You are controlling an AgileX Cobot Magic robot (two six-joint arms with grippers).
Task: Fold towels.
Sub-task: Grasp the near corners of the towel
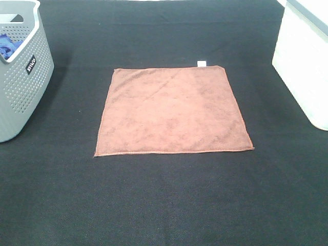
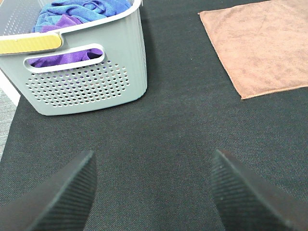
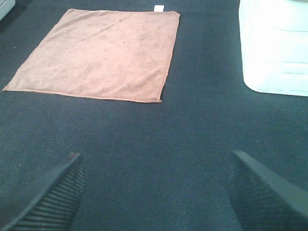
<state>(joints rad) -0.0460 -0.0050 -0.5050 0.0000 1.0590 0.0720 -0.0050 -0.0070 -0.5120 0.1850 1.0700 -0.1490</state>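
terracotta towel (image 1: 173, 110) lies flat and unfolded in the middle of the black table (image 1: 164, 205), 1 small white tag (image 1: 201, 63) on its far edge, near the right corner. left claw (image 2: 154, 161) is spread wide and holds nothing, over bare table near the grey basket (image 2: 86, 82). right claw (image 3: 155, 161) is also wide and holds nothing, apart from the towel. basket at left holds blue and purple cloths (image 2: 82, 12). white bin (image 1: 302, 66) at right. both stand well apart from the towel.

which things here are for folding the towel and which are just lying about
For the job: terracotta towel, spread flat; left pincer and right pincer, both open.

Lying about: grey perforated basket; blue cloths inside it; white container.
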